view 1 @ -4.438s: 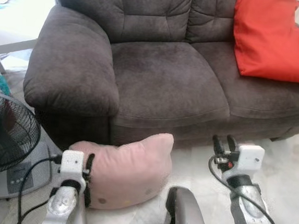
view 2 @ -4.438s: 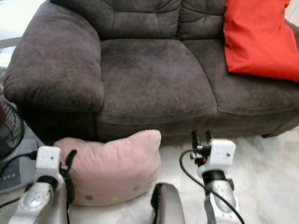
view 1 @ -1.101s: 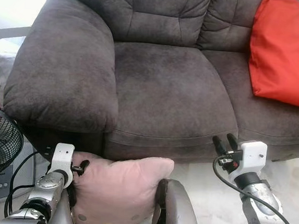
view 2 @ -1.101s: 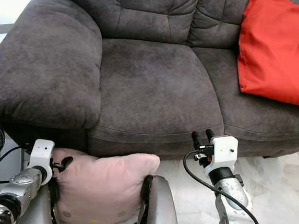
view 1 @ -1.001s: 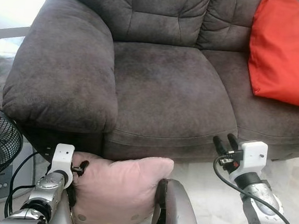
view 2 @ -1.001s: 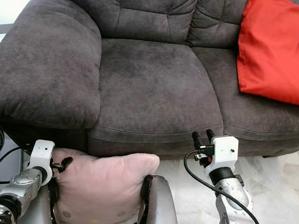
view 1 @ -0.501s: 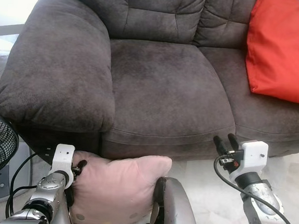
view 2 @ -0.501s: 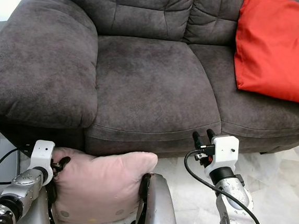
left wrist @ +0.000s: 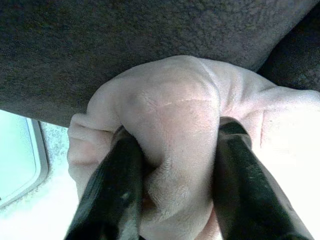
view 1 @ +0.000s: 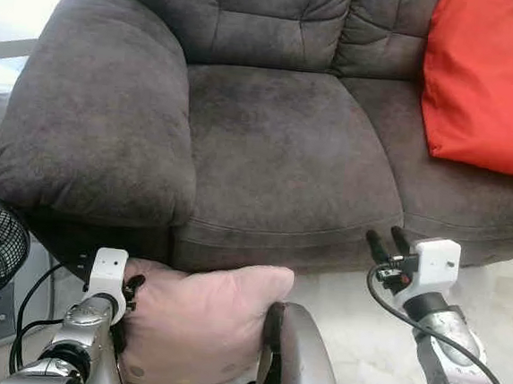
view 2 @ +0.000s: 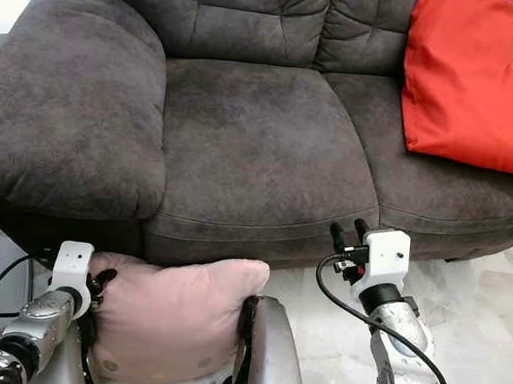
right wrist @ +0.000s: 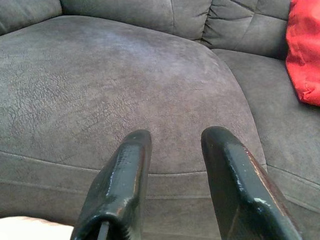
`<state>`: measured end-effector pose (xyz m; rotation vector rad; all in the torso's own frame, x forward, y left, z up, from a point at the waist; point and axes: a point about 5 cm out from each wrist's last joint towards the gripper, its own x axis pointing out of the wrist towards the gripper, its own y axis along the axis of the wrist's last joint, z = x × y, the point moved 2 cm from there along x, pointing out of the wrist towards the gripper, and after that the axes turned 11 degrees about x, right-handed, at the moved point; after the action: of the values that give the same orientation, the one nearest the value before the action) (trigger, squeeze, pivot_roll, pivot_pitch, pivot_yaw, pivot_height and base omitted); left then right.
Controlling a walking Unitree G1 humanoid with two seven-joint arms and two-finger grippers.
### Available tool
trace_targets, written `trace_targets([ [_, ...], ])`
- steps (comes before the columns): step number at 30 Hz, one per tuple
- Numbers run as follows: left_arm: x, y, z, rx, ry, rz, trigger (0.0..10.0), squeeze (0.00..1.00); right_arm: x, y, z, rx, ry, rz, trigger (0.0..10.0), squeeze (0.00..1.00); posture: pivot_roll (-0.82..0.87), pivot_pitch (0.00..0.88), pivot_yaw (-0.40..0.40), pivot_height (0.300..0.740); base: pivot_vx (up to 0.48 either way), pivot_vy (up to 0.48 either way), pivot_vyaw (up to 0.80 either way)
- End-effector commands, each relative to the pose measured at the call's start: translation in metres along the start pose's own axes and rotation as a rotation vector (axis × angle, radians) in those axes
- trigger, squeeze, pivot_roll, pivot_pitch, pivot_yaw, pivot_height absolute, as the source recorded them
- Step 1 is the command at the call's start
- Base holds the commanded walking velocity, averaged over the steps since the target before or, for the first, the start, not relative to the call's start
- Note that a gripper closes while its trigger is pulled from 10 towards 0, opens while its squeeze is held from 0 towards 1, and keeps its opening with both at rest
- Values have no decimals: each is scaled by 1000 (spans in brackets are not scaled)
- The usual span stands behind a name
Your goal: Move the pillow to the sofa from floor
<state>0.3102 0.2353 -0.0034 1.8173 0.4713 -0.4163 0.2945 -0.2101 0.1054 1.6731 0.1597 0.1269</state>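
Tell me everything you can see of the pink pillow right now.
The pink pillow is soft, plush-looking fabric, with small dots near its lower edge. It sits low in front of the grey sofa, below the seat's front edge. The left pincer is open around a bunched fold at its corner, fingers on both sides. The pillow rests on the floor.

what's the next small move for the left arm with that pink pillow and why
Probably close the left gripper to grip the pillow. Its fingers are open around a fold of the pink pillow, which sits low against the sofa front, below the bare seat cushion. The right gripper hovers open.
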Motion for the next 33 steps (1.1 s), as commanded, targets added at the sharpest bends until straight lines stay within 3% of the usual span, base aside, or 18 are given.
trace_targets([
  [1, -1, -8, 9, 12, -26, -36, 0, 0, -2, 2, 6, -1, -20, 4, 10000, 0, -69, 102, -195, 466, 0, 0, 0],
  [12, -1, -7, 11, 6, -34, -31, 0, 0, 1, 2, 4, 6, -17, 10, 10000, 0, -58, 93, -191, 466, 0, 0, 0],
  [24, -2, -3, 1, -41, 9, 18, 0, 0, 5, -1, -2, 21, -14, 16, 10000, 0, -35, 79, -171, 466, 0, 0, 0],
  [25, -2, -2, -1, -47, 26, 23, 3608, 0, 6, -1, -2, 24, -15, 17, 10000, 0, -35, 79, -170, 466, 0, 0, 0],
  [26, -2, -1, -4, -53, 52, 28, 9294, 0, 6, -2, -2, 26, -16, 19, 10000, 0, -35, 77, -167, 466, 0, 0, 0],
  [27, -2, -1, -4, -54, 58, 30, 9294, 0, 6, -2, -3, 27, -16, 19, 10000, 0, -35, 77, -167, 466, 0, 0, 0],
  [28, -2, 1, -6, -58, 79, 48, 10000, 0, 6, -2, -3, 27, -16, 20, 10000, 0, -35, 73, -162, 466, 0, 0, 0],
  [33, -4, 1, 2, -67, 58, 90, 10000, 0, 5, -4, -3, 32, -21, 21, 10000, 0, -30, 71, -152, 466, 0, 0, 0],
])
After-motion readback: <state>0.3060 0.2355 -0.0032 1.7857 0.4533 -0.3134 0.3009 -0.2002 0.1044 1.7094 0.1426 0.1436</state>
